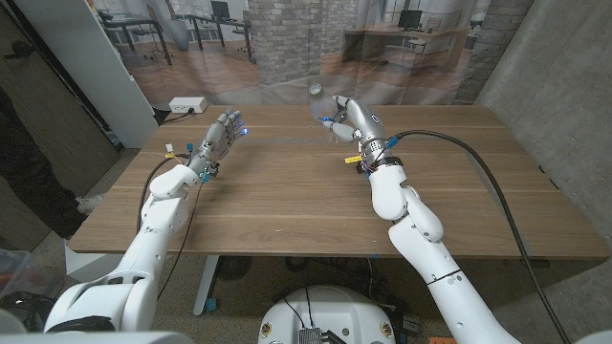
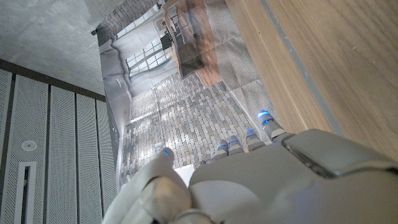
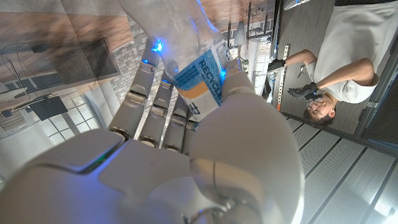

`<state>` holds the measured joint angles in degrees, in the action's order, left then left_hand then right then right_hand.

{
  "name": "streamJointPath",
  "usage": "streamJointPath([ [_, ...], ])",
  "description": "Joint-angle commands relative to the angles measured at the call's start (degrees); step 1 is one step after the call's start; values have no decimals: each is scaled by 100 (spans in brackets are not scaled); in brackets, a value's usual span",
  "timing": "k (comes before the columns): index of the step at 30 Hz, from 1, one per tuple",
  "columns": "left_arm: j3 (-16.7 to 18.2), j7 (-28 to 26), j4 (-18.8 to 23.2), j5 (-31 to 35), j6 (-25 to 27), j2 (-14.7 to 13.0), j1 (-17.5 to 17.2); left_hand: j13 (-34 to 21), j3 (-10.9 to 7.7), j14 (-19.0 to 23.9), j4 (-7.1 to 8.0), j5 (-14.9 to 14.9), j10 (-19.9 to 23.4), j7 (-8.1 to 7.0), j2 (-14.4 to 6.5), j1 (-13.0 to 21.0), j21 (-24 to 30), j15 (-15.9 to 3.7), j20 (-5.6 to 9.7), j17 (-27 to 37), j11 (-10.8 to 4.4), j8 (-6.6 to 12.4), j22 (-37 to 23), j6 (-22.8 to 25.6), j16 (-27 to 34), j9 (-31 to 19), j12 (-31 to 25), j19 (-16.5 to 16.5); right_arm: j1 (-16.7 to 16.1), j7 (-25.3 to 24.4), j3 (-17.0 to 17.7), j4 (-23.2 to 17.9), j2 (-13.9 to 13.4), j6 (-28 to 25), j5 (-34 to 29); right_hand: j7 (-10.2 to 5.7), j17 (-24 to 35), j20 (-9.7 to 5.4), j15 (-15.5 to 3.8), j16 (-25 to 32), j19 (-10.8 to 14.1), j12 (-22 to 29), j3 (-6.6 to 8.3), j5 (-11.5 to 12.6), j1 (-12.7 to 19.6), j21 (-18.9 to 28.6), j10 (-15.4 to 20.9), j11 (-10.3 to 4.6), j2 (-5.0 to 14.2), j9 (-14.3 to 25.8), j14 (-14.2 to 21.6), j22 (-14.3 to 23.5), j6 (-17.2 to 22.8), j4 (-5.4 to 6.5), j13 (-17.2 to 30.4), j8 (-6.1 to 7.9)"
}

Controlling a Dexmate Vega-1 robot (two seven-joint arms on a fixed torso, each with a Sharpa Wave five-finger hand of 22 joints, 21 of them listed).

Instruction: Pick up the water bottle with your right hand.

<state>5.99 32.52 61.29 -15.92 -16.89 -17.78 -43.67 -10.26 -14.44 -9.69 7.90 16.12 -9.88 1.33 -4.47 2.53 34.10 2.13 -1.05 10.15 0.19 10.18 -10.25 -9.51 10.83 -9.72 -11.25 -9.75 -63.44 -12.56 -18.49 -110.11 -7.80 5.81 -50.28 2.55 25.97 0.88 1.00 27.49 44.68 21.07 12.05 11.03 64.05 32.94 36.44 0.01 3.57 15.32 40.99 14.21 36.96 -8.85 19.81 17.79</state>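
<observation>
Bottle (image 3: 186,43), clear with a blue-and-orange label, sat clamped in the right hand (image 1: 350,118) at the upper middle of the head view, over the far part of the wooden surface (image 1: 287,201). The left hand (image 1: 218,136), upper left, held nothing, its fingers (image 2: 266,124) apart.

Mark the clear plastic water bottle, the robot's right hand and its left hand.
clear plastic water bottle (image 3: 202,78): right wrist view, on its blue-and-orange label.
right hand (image 1: 356,119): head view, back of the hand.
left hand (image 1: 218,136): head view, middle of the hand.
</observation>
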Motion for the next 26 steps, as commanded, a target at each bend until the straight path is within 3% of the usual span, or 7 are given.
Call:
streamJointPath([
  [1, 3, 17, 16, -45, 17, -66, -46, -18, 11, -1167, -8, 25, -1093, 15, -13, 55, -22, 18, -19, 15, 24, 22, -24, -1034, 1, -16, -14, -1038, 39, -92, 1, -28, 19, -14, -130, -334, 31, -1032, -1367, -16, 561, 28, 549, 20, 693, 39, 39, 14, 667, 27, 548, 9, 380, 437, 20, 22],
  [17, -59, 131, -77, -5, 38, -92, -15, -18, 22, -1169, -9, 29, -1096, 12, -16, 58, -44, 17, -20, 15, 27, 22, -25, -1034, -1, -16, -13, -1031, 22, -147, -56, -93, 38, -95, -318, -348, 89, -1035, -1376, -61, 505, 20, 565, 17, 705, 143, 30, 9, 653, 39, 575, -3, 382, 420, 66, 7],
  [26, -146, 21, 138, 64, 237, -48, -138, -18, 29, -1178, -8, 32, -1105, 24, -19, 60, -58, 22, -21, 15, 35, 21, -26, -1036, -4, -16, -10, -1030, -147, -114, 73, -275, -36, -15, -198, -352, 126, -1021, -1380, -90, 464, 17, 564, 13, 698, 208, 33, -9, 643, 47, 583, -14, 377, 416, 95, -5],
])
